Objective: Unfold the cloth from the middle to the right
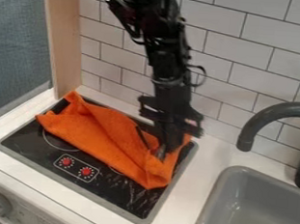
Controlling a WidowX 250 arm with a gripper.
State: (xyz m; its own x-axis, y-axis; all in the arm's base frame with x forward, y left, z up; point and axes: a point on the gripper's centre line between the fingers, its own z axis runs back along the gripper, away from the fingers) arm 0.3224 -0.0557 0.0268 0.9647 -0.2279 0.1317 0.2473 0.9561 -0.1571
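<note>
The black gripper (154, 151) hangs down over the right part of the orange cloth (106, 132), its two fingers apart and their tips at the cloth, with orange fabric visible between them. Bunched and folded, the cloth lies diagonally across the black stovetop (118, 191), from the back left corner toward the right side. One corner of it points to the front near the stove's right edge. Part of the cloth's right end is hidden behind the gripper.
Right of the stove are a grey sink (256, 208) and a dark curved faucet (268, 120). A tiled wall (241, 38) stands behind, and a wooden panel (59, 40) rises at the back left. Red knob markings (86, 171) show at the stove's front.
</note>
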